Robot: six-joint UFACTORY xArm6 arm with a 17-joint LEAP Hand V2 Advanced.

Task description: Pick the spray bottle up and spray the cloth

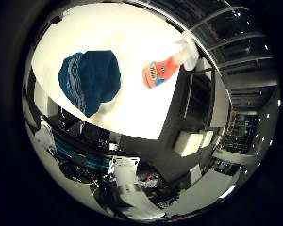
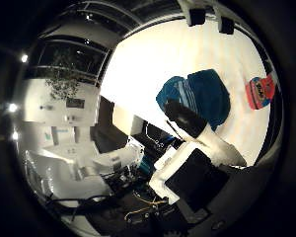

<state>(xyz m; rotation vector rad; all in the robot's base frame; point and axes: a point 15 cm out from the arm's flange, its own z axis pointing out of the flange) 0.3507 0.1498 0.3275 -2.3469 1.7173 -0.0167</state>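
An orange spray bottle [image 1: 159,71] with a white trigger head [image 1: 188,51] stands upright on the white table [image 1: 132,33]. A crumpled dark blue cloth [image 1: 90,81] with pale stripes along one edge rests on the same table, a short way from the bottle and near the table's edge. My hand [image 2: 197,158] hovers apart from both, holding nothing. Its black-tipped thumb [image 2: 183,116] reaches out straight in front of the cloth, and two fingertips [image 2: 197,16] show at the view's rim. The hand is open.
Past the table's edge [image 1: 132,132] lies the room's floor with a dark shelf unit [image 1: 198,94], white boxes [image 1: 191,142] and a heap of equipment [image 1: 85,162]. A plant [image 2: 64,79] stands by the windows.
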